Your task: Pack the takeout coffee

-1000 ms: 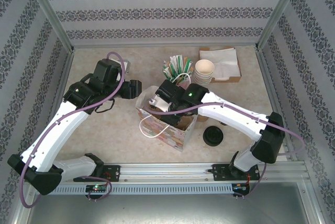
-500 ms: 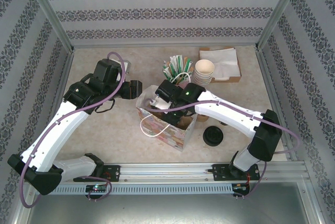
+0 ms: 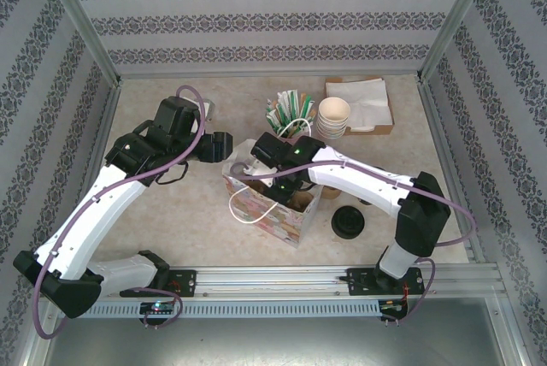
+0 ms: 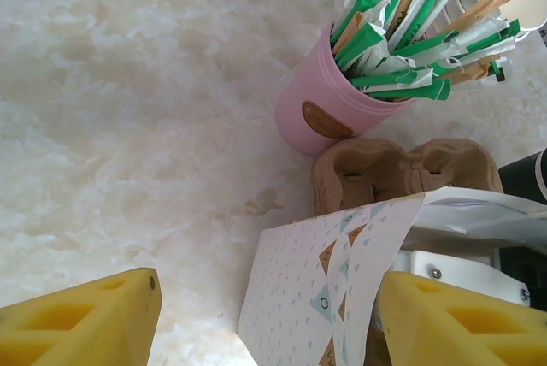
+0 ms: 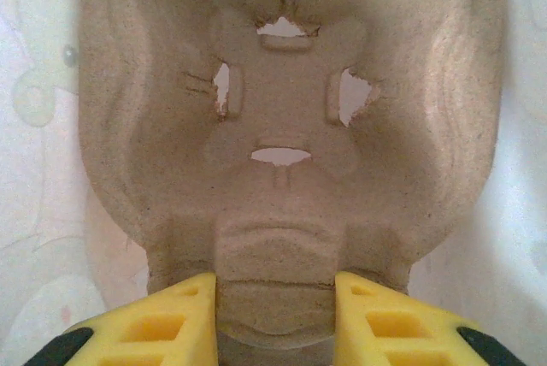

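Top external view: a patterned bag [image 3: 272, 205] stands mid-table, its mouth taken up by the right gripper [image 3: 286, 188] and a pulp carrier [image 3: 301, 201]. Behind the bag are a pink cup [image 3: 291, 116] of sachets and sticks, a stack of cream cups [image 3: 333, 116] and a tray of napkins [image 3: 363, 101].

The coffee [image 3: 348, 222] stands on the table [image 3: 171, 203] just right of the bag, outside it and near the right forearm. It is apart from the right gripper and well apart from the left gripper [image 3: 218, 145].

Right wrist view: the right gripper [image 5: 275, 319] pinches the end of the carrier [image 5: 282, 126], with a finger on each side.

Left wrist view: the left gripper [image 4: 269, 315] is spread wide at the bag's [image 4: 316, 272] back edge. The carrier [image 4: 402, 174] and pink cup [image 4: 320, 105] lie beyond.
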### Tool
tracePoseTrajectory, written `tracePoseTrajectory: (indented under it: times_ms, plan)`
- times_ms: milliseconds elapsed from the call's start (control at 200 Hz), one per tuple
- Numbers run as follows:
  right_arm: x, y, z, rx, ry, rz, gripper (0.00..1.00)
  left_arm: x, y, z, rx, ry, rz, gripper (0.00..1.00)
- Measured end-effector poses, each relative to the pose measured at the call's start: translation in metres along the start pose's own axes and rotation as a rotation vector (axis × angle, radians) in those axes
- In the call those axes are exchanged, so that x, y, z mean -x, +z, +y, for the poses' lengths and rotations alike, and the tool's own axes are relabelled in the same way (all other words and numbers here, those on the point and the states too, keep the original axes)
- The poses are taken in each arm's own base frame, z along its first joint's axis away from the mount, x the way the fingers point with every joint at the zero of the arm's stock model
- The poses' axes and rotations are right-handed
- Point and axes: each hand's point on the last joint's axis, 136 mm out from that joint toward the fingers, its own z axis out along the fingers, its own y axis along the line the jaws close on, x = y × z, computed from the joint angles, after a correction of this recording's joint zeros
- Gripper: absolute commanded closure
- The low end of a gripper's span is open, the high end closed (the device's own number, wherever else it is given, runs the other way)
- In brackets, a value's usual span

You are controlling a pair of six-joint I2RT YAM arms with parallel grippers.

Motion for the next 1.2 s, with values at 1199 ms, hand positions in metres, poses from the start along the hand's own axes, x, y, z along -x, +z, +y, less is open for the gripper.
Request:
tracePoseTrajectory:
  times_ms: [1199]
  plan:
    - [-0.021, 0.068, 0.004, 0.093, 0.018, 0.123, 0.66, -0.004, 0.007, 0.007, 0.032, -0.005, 0.002, 0.31]
